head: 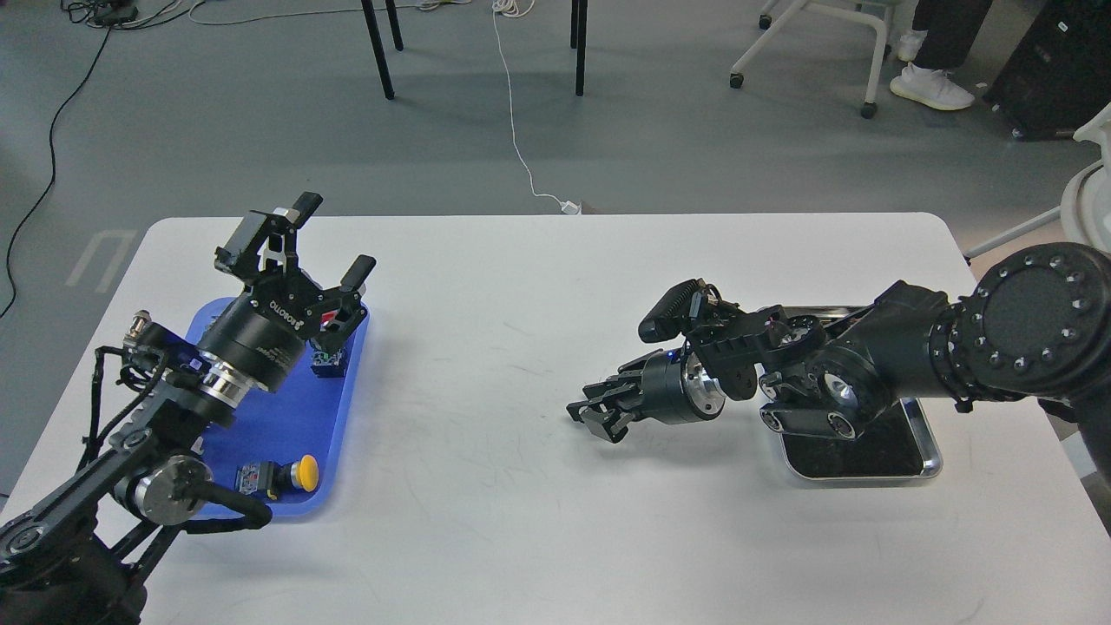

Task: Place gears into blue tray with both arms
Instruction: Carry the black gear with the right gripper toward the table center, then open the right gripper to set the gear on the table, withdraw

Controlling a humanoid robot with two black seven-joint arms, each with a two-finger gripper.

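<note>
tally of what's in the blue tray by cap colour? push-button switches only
Yellow-capped switch: 1, near end of the blue tray.
Red-capped switch: 1, far end, partly hidden by the left gripper.
Green-capped: 0 visible.
Total: 2 visible; the arm hides part of the tray.

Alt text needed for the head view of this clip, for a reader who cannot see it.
Two black robot arms reach over a white table: the left gripper, open, is raised over a blue tray holding push-button switches, one yellow-capped. The right gripper hovers low at mid-table, left of a silver-rimmed metal tray. No gears are discernible.
</note>
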